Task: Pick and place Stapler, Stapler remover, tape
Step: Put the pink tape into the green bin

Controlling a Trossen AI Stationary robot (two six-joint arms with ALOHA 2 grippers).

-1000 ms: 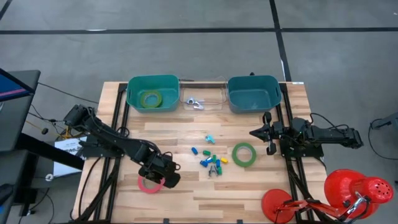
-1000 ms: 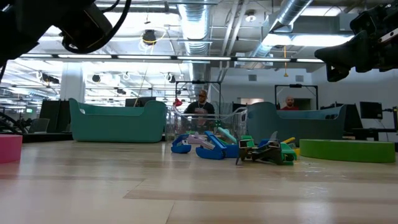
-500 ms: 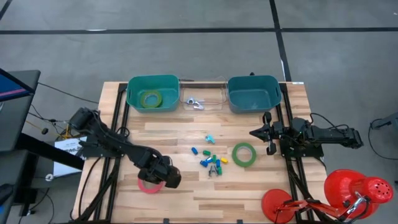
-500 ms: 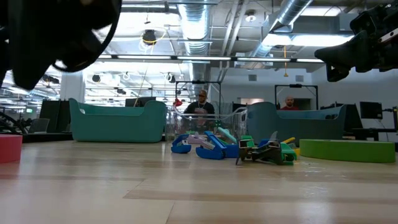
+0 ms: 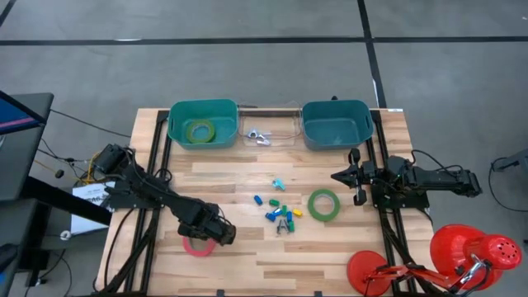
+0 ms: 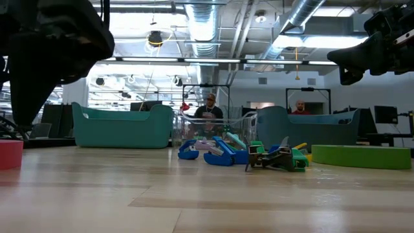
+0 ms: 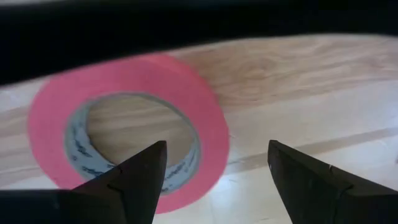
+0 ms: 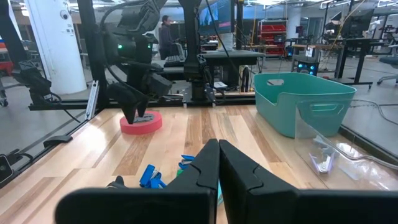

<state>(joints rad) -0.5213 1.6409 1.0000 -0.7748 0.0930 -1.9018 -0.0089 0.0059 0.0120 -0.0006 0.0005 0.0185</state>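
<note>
The left end effector point(image 5: 216, 238) has come lower over the pinkish-red tape roll point(image 5: 196, 246) lying at the table's point(image 5: 330, 256) near-left edge, fingers spread wide astride its rim, while the right end effector point(image 5: 350, 175) waits closed.

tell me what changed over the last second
The left gripper, open, slid toward the table's back-left and came lower, settling over the pink tape; one finger now hangs over the roll's hole. Nothing is gripped yet. The pink tape, green tape, small pieces, bins and shut right gripper stayed put.
</note>
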